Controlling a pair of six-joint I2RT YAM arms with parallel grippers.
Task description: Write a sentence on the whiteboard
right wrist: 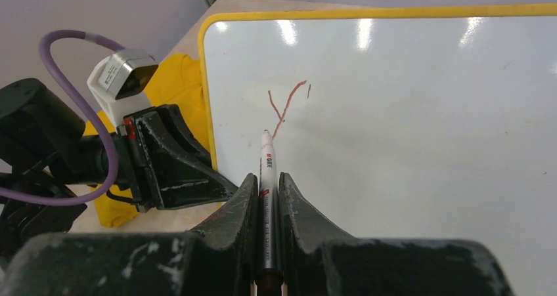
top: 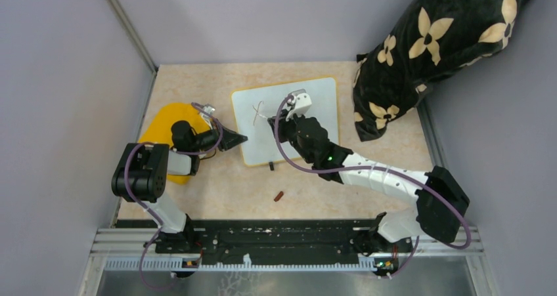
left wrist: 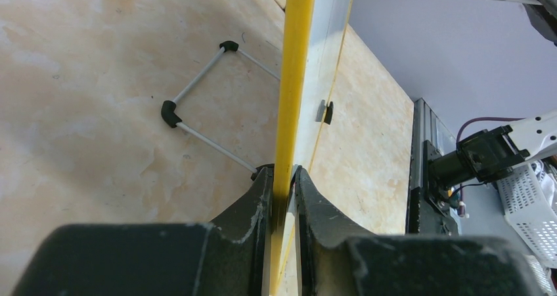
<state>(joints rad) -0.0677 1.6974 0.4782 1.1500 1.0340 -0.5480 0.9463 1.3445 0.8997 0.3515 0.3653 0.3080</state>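
Observation:
The whiteboard [top: 318,105] is held up at a tilt mid-table, white with a thin yellow rim. My left gripper [top: 238,139] is shut on its left edge; the left wrist view shows the rim [left wrist: 295,79] pinched between the jaws of that gripper [left wrist: 284,178]. My right gripper [right wrist: 267,181] is over the board [right wrist: 407,145], shut on a white marker [right wrist: 267,158] whose tip rests by the foot of a reddish "Y" [right wrist: 284,109]. Of the sentence, only this stroke [top: 257,111] shows. In the top view the right gripper [top: 279,119] partly hides the board's middle.
A yellow cloth [top: 164,122] lies under the left arm, left of the board. A black cushion with cream flowers [top: 433,46] leans at the back right. A small reddish cap [top: 279,195] lies near the front. A wire stand [left wrist: 197,99] shows beneath the board. Grey walls enclose the table.

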